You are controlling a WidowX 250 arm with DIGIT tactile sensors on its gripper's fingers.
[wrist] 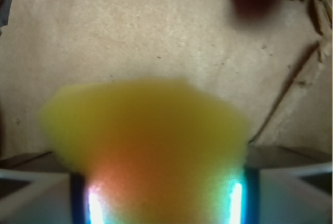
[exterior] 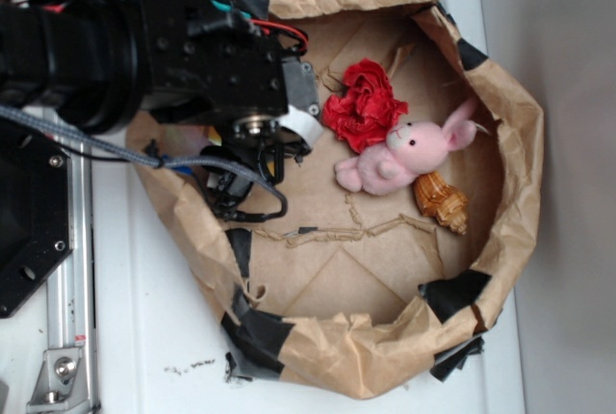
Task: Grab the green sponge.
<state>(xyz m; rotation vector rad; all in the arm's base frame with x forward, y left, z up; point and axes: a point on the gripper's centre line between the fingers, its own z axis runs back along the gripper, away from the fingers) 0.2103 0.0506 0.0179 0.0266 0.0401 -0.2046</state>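
1. Gripper [wrist: 164, 203] is closed around the green sponge [wrist: 151, 135], inside the paper nest [exterior: 515, 116] at 9 o'clock.
2. Nest also holds the red flower [exterior: 366, 106], pink bunny [exterior: 399, 156] and seashell [exterior: 443, 200], toward 3 o'clock.

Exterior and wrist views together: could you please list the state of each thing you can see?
Green sponge: held between the fingers, blurred.
Gripper: shut on the sponge.
Red fabric flower: lying beside the bunny.
Pink plush bunny: lying on its side.
Seashell: resting against the bunny.
Paper-lined basket: open, crumpled rim.
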